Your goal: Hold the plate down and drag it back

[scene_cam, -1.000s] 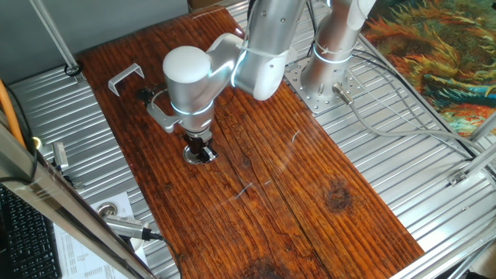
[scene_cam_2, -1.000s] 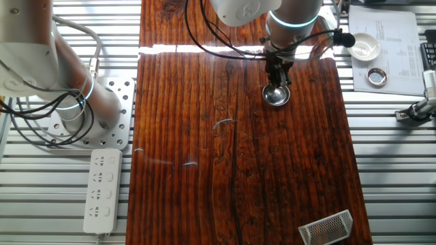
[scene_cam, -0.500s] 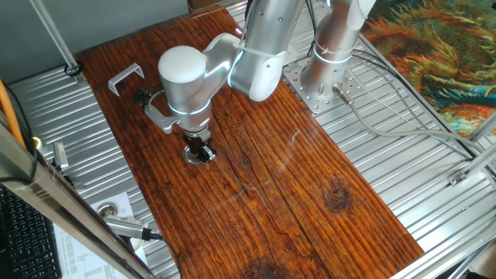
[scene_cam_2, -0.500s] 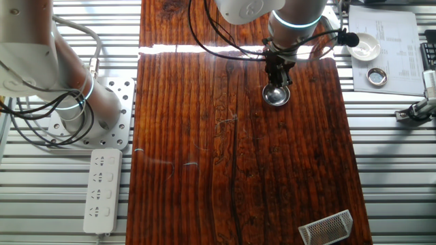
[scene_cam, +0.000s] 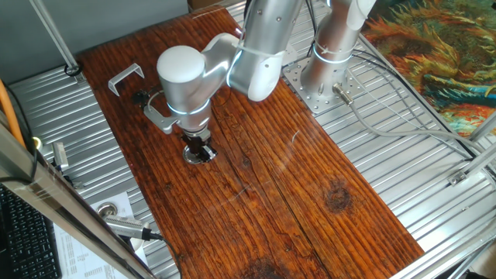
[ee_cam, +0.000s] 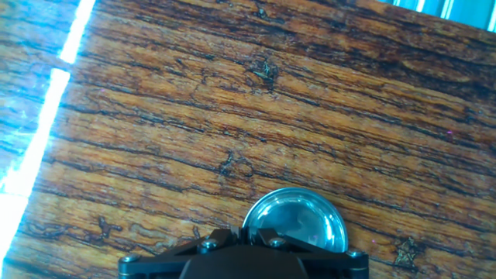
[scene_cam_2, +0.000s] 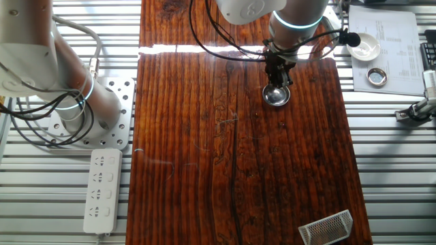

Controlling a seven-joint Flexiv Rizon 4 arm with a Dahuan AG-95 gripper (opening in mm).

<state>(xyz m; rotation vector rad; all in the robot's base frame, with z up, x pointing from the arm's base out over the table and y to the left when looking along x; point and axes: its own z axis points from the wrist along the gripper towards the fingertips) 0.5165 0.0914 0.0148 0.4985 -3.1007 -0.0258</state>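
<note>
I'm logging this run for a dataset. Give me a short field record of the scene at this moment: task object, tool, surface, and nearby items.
task object: plate, small round metal disc, lying flat on the board
tool: tool over the plate, tip down on or just above it; contact and finger state not clear
surface: wooden board on a ribbed metal table
nearby items: bent metal bracket near the board's corner; power strip off the board

Shiny metal plate (ee_cam: 298, 219), glossy wood table (ee_cam: 194, 116)
</note>
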